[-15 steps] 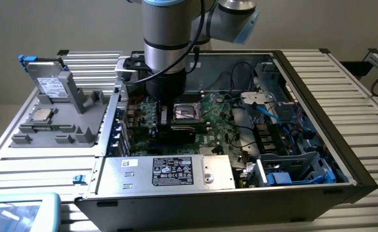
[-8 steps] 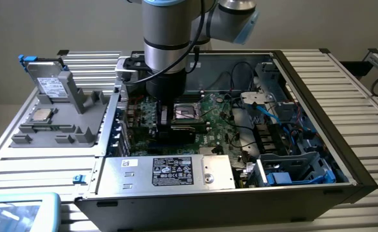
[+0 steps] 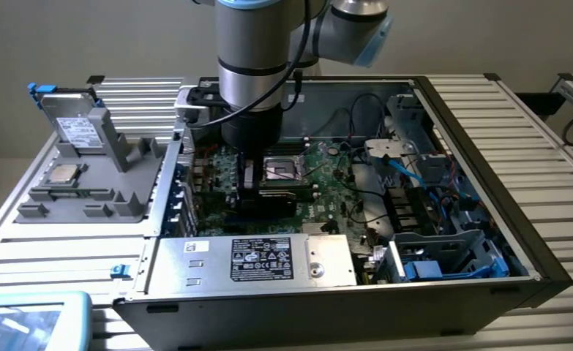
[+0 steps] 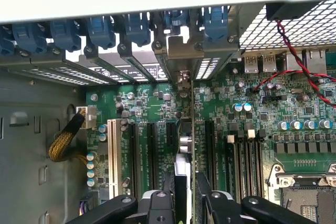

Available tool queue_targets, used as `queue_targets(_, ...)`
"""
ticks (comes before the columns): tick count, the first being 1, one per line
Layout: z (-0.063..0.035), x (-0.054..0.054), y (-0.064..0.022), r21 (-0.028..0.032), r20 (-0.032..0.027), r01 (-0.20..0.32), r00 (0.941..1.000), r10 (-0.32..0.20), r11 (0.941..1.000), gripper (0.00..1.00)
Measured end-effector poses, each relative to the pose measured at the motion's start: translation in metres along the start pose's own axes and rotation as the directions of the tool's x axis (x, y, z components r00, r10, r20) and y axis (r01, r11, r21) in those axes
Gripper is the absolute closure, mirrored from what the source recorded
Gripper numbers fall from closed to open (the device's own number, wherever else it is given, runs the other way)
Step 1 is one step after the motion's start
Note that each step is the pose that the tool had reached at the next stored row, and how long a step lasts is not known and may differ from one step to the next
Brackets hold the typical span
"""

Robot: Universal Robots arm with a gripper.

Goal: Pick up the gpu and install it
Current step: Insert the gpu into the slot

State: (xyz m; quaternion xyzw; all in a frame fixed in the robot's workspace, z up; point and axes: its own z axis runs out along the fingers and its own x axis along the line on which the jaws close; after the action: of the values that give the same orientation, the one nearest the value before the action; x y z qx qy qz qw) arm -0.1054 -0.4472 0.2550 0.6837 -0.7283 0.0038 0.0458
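While the black two-fingered gripper [image 4: 185, 195] sits low inside the open black computer case [image 3: 520, 241], its fingers [image 4: 160, 203] are pressed together on the gpu [image 4: 185, 145], a thin green card seen edge-on with a silver metal bracket at its far end. Card stands upright over a black expansion slot on the big green motherboard [image 4: 152, 103], bracket up against the row of blue slot clips [image 4: 136, 30] on the case's rear wall. Whether it is fully seated, can't tell.

Handling, as a judgement: light, stiff, but fragile; board edges and cooler body are the safe hold, not the small components or the contact edge. Metal bracket is likely slippery. Pinch near mid-length looks balanced.

Beyond the card, toward the exterior view's right of it, the square silver processor socket [image 3: 284, 170] sits on the motherboard, with loose black and blue cables [image 3: 403, 172] past that. Silver power supply box [image 3: 257, 262] lies at the case's front edge. Case rests on a ribbed grey metal table [image 3: 549, 146]; beside the case, at the exterior view's left, a grey plastic fixture [image 3: 91, 161] holds parts. Tight room inside.
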Motion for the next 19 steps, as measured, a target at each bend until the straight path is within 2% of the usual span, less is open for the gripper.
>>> queue_targets(19, 0.0, 0.0, 0.0, 0.0, 0.0, 0.0, 1.0, 0.0, 1.0, 0.73)
